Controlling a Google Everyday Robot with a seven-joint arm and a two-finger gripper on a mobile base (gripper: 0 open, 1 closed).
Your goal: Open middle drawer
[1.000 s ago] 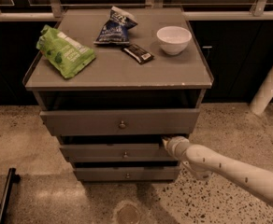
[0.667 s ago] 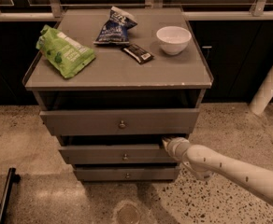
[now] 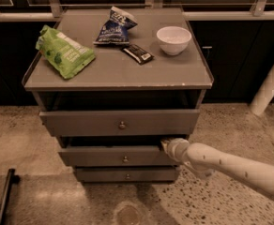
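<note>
By middle drawer [image 3: 99, 156] edge, gripper [image 3: 167, 146] half-hidden

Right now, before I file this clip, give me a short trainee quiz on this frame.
1. True or false: the gripper is at the right end of the middle drawer, away from its knob.
2. The white bowl sits on the cabinet top toward its: A left side, B right side, C front-left corner.
3. How many drawer fronts show a knob?
Key: 1 true; 2 B; 3 three.
</note>
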